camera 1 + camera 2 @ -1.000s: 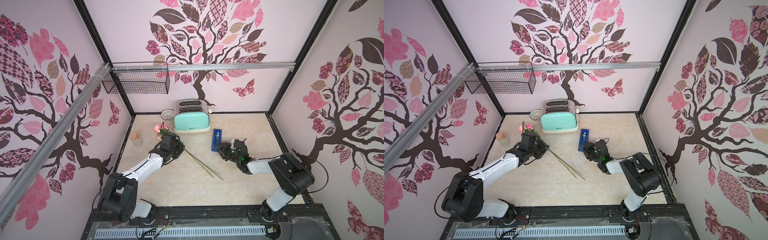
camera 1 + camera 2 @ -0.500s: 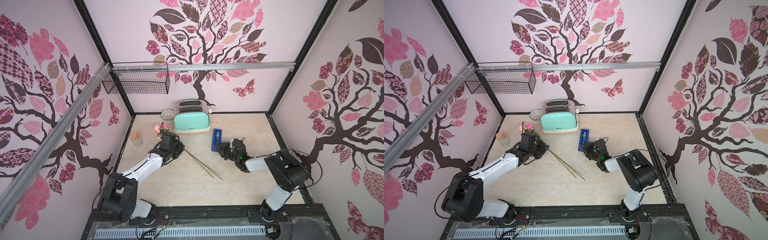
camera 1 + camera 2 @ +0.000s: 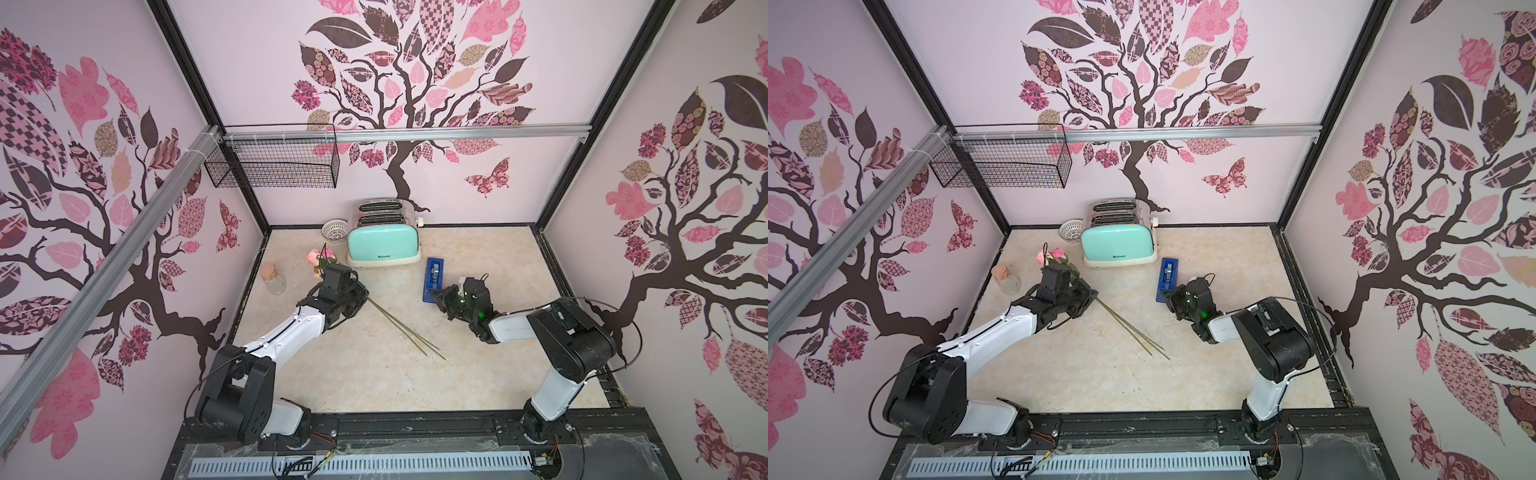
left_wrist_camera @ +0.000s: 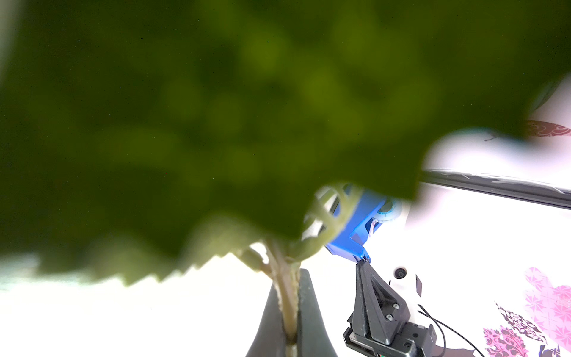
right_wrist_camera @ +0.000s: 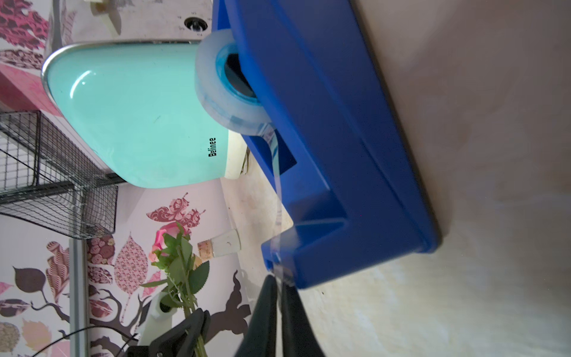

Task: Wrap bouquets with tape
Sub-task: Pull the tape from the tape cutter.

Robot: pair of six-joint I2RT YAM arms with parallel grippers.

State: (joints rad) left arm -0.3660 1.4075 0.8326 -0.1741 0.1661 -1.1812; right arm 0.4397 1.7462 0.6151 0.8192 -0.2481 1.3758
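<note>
The bouquet of pink roses is tilted up off the table, its long green stems slanting down to the tabletop. My left gripper is shut on the stems just below the leaves. The left wrist view shows a stem pinched between the pads under a blurred leaf. The tape sits in a blue dispenser right of the toaster. My right gripper is at the dispenser's near end, shut on the tape's free end by the cutter. In both top views it touches that end.
A mint toaster stands at the back, a small white strainer to the left of it. A corked glass jar stands by the left wall. A black wire basket hangs on the back wall rail.
My right gripper has closed from partly open onto the tape end at the dispenser. The left arm and bouquet have stayed in place.
</note>
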